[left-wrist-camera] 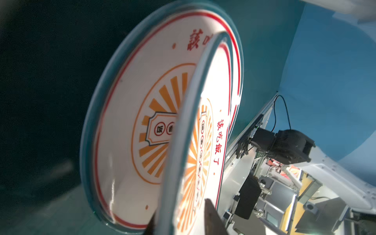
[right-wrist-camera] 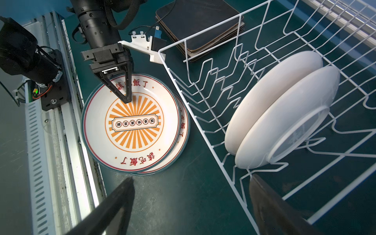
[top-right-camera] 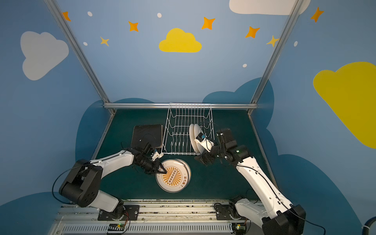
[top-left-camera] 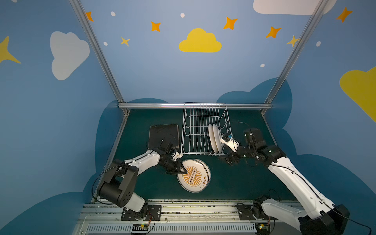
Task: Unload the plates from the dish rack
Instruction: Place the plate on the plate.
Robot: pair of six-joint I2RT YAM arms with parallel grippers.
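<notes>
Two round white plates [top-left-camera: 215, 138] [top-right-camera: 196, 138] [right-wrist-camera: 284, 114] stand on edge, backs showing, at the right end of the white wire dish rack [top-left-camera: 204, 104] [top-right-camera: 190, 103] [right-wrist-camera: 203, 130]. Two more round plates [top-left-camera: 194, 177] [top-right-camera: 174, 176] [right-wrist-camera: 132, 124] [left-wrist-camera: 130, 130] with orange sunburst centres lie stacked in front of the rack, the top one shifted off the lower. My left gripper [top-left-camera: 183, 171] [top-right-camera: 162, 171] [left-wrist-camera: 181, 211] [right-wrist-camera: 126, 98] is closed on the top plate's rim. My right gripper [top-left-camera: 227, 159] [top-right-camera: 205, 159] [right-wrist-camera: 191, 178] hangs open and empty at the rack's front right corner.
A stack of square black-backed plates [top-left-camera: 163, 135] [top-right-camera: 147, 135] [right-wrist-camera: 199, 26] lies face down left of the rack. An aluminium frame bar [top-left-camera: 195, 105] runs behind the rack, and the metal rail with the arm bases [top-left-camera: 183, 211] borders the mat's front.
</notes>
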